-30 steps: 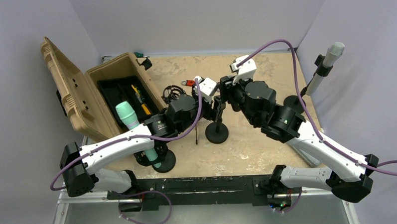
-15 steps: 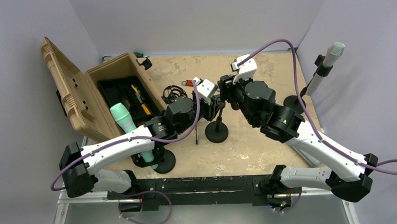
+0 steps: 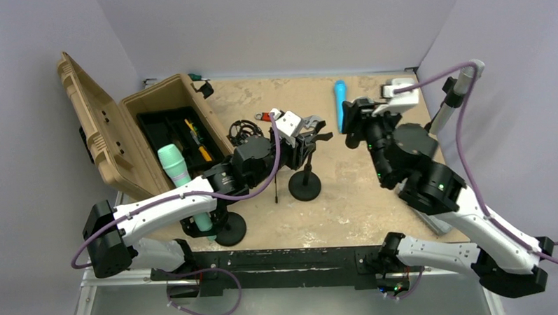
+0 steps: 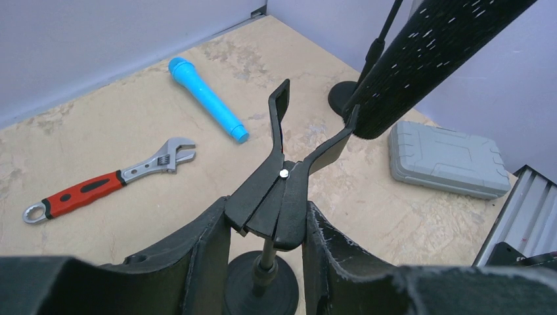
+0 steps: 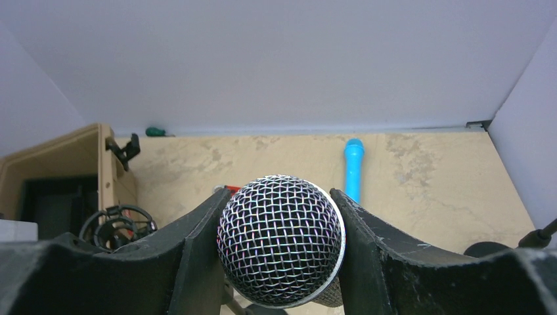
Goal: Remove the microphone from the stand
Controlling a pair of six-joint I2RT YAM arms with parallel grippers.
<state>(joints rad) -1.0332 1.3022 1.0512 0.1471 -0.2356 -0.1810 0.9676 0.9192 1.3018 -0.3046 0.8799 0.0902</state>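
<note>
The black microphone [image 5: 281,239] with a silver mesh head is clamped between my right gripper's [image 5: 280,198] fingers. Its black body [image 4: 420,59] hangs above and right of the stand clip [image 4: 281,190], with the tail end at the clip's right prong. The clip's prongs stand spread apart and hold nothing. My left gripper [image 4: 269,226] is shut on the clip's rear handles, above the stand's round black base [image 3: 304,188]. In the top view my right gripper [image 3: 352,123] is right of the clip [image 3: 314,132] and my left gripper [image 3: 305,141].
A blue microphone [image 3: 339,103] and a red-handled wrench [image 4: 98,187] lie on the table behind. A green microphone [image 3: 175,164] stands near left, a white one [image 3: 463,81] far right. An open tan case [image 3: 121,135] is left, a grey box [image 4: 446,161] right.
My right gripper has moved right and away from the clip with the microphone in it. The clip now holds nothing. My left gripper stays on the clip.
</note>
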